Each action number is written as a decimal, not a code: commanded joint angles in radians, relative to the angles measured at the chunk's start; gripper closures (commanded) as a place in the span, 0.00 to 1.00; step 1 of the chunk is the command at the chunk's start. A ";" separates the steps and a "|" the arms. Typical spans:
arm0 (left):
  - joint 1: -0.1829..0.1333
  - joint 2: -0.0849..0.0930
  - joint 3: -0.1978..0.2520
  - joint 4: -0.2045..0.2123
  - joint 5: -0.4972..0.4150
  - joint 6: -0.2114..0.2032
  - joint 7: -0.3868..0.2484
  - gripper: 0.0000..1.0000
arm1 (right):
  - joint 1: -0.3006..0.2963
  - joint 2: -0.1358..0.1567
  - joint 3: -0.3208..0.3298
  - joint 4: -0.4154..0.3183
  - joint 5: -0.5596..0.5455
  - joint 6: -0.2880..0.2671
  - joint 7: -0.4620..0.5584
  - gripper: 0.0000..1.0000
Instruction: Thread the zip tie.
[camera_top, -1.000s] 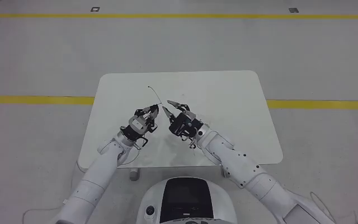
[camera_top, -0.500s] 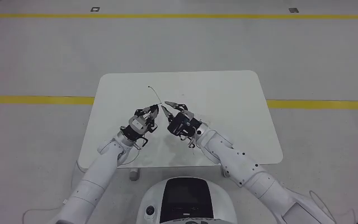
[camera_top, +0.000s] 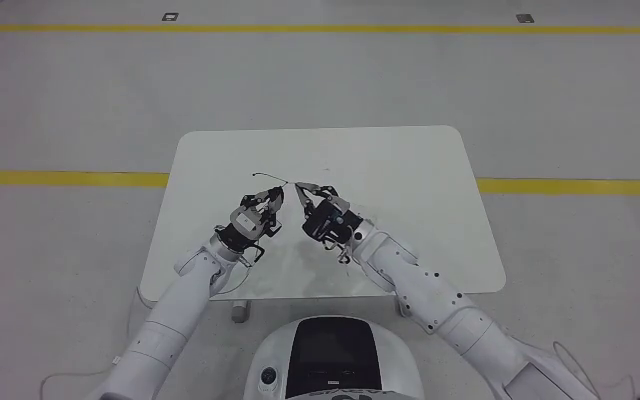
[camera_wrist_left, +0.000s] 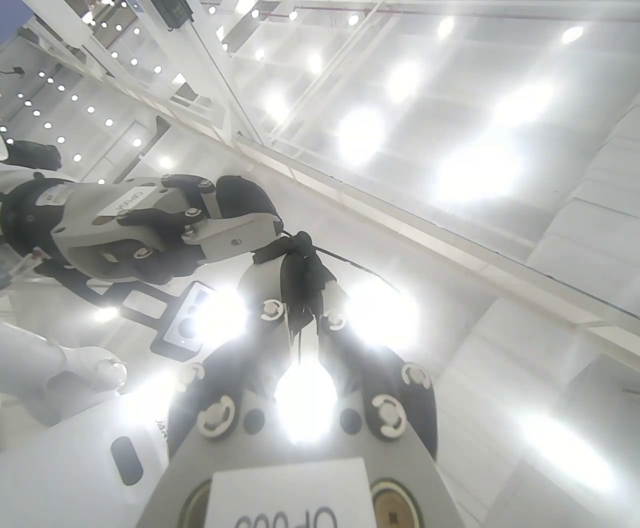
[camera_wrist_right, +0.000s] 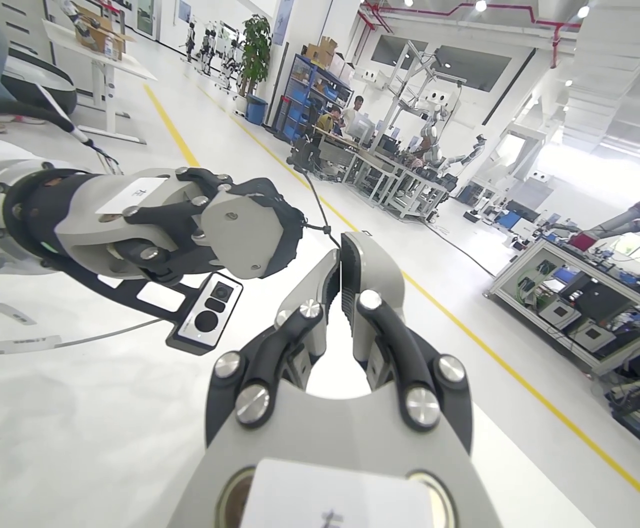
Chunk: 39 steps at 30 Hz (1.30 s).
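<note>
- Your left end effector (camera_wrist_left: 298, 272) hangs over the near middle of the white, round-cornered tabletop (camera_top: 400, 170). It is closed narrow on the thin black plastic zip tie (camera_wrist_right: 326, 229).
- Your right end effector (camera_wrist_right: 340, 252) sits just beside it, almost tip to tip. Its ribbed pads (camera_wrist_right: 351, 265) are pressed together, and the zip tie's end reaches in between them, right next to the small square head.
- You have the zip tie held in the air between the two tips, above the tabletop.
- From the head, a free strand runs off to the left and slightly away from the robot, curving over the tabletop's middle.
- Beyond the tabletop you see grey floor (camera_top: 320, 80) crossed by two yellow lines (camera_top: 560, 186). One passes under the tabletop and the other lies farther off.
</note>
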 joint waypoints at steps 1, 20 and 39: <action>0.000 0.000 0.000 0.000 0.000 0.000 0.000 1.00 | -0.004 0.001 0.004 -0.002 0.000 0.000 -0.001 1.00; 0.000 0.000 0.000 0.000 0.000 0.000 0.000 1.00 | -0.045 0.018 0.037 -0.037 0.000 0.009 0.016 1.00; 0.000 0.000 0.000 0.000 0.000 0.000 0.000 1.00 | -0.077 0.038 0.057 -0.073 0.000 0.006 0.023 1.00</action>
